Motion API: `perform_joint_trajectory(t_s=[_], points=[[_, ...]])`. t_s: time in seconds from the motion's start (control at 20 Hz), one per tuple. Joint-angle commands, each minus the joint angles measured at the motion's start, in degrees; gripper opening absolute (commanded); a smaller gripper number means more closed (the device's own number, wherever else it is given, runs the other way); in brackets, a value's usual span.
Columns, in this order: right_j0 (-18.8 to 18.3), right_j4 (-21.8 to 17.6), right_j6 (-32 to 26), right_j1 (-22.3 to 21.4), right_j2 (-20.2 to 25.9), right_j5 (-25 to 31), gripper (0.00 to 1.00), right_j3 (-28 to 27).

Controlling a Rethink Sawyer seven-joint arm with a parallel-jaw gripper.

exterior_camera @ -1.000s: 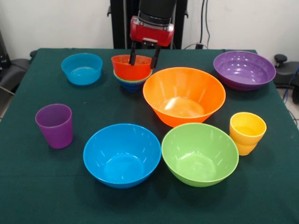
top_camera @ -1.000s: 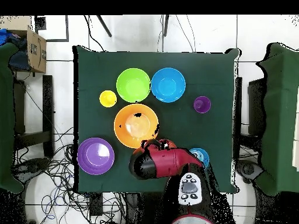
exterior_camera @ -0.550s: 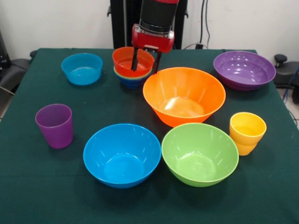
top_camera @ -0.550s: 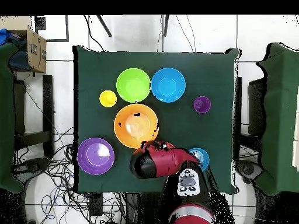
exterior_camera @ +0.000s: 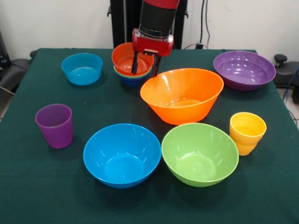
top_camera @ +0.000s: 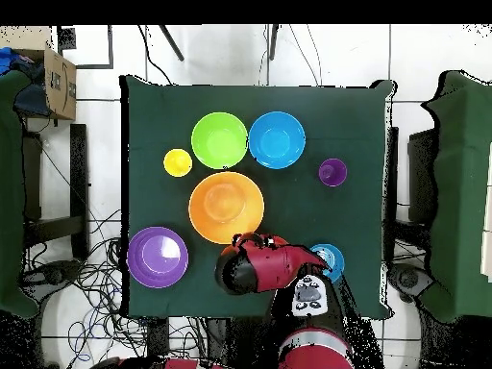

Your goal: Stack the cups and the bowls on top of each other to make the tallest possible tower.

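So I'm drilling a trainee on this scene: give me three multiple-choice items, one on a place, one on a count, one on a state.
1. Which bowl is nearest the yellow cup?
A. small light blue bowl
B. large green bowl
C. purple bowl

2. How many cups stand on the table?
A. two
B. four
C. none

3. How does the large orange bowl sit?
A. upside down
B. tilted
C. nested in the large blue bowl

Answers:
1 B: the large green bowl sits just beside the cup.
2 A: only the yellow cup and the purple cup.
3 B: its rim slants, with the pincer at the low edge.
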Motion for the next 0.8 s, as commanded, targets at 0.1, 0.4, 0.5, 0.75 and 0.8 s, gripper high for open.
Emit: perform_joint_trajectory(t_s=[0.1,0.4,0.5,0.75,0.8], points=[[-0.62,0.65,4.35,-0.01,6.46,2.21,1.00,-0.89],[-1.61,1.75,2.24,-4.74,8.04,8.24,1.00,0.12],[-1.74,1.92,1.93,-5.47,8.34,9.30,1.00,0.17],[-1.91,2.30,1.71,-6.67,9.00,11.61,1.00,-0.07],[-1.89,2.22,1.87,-6.57,8.97,11.65,1.00,-0.11]])
